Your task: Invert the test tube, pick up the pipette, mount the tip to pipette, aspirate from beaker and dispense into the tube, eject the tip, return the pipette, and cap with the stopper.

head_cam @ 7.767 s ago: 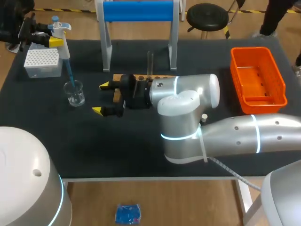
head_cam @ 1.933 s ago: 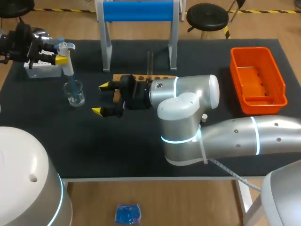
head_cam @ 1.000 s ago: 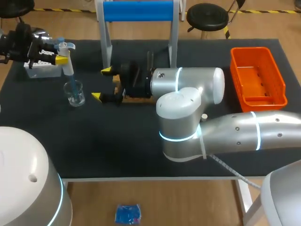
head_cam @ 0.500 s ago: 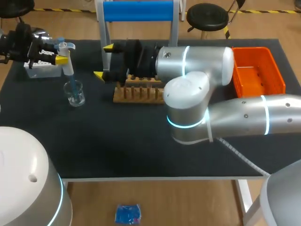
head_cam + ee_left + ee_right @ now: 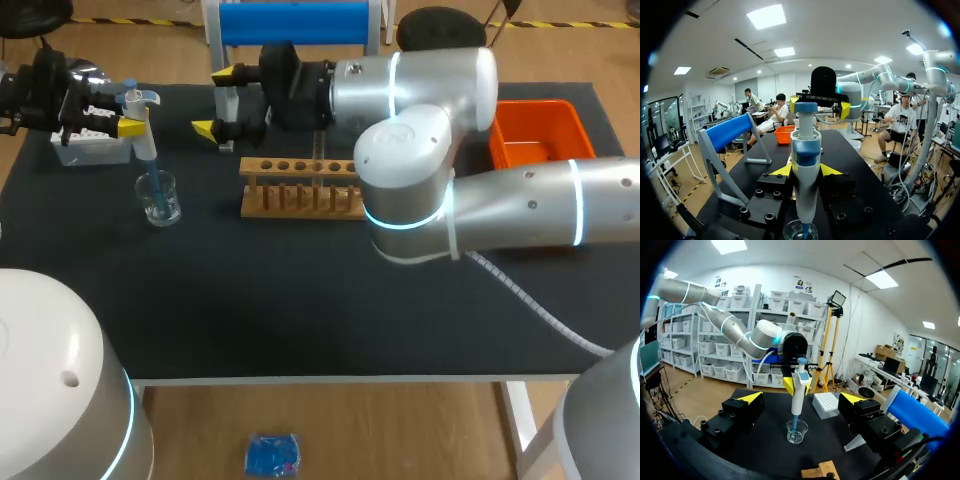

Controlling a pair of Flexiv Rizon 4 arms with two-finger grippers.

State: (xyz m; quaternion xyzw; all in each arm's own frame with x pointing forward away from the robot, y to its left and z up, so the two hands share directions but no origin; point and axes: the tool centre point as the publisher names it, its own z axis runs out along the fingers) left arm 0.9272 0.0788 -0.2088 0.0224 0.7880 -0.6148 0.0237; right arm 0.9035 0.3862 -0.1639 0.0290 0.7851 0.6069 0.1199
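Left pincer on 1 pipette | right pincer — agape | 1 beaker

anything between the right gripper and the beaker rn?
Nothing. Head view shows only bare table between the open right gripper and the beaker. The right wrist view agrees, with the beaker straight ahead of it.

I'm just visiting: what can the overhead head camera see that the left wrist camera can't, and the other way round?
Only the head view shows the wooden rack and the white tip box. Only the left wrist view shows both yellow tips of the left gripper gripping the pipette from two sides. Both views show the pipette's blue tip reaching into the beaker, the right gripper open, the orange bin and the blue stand.
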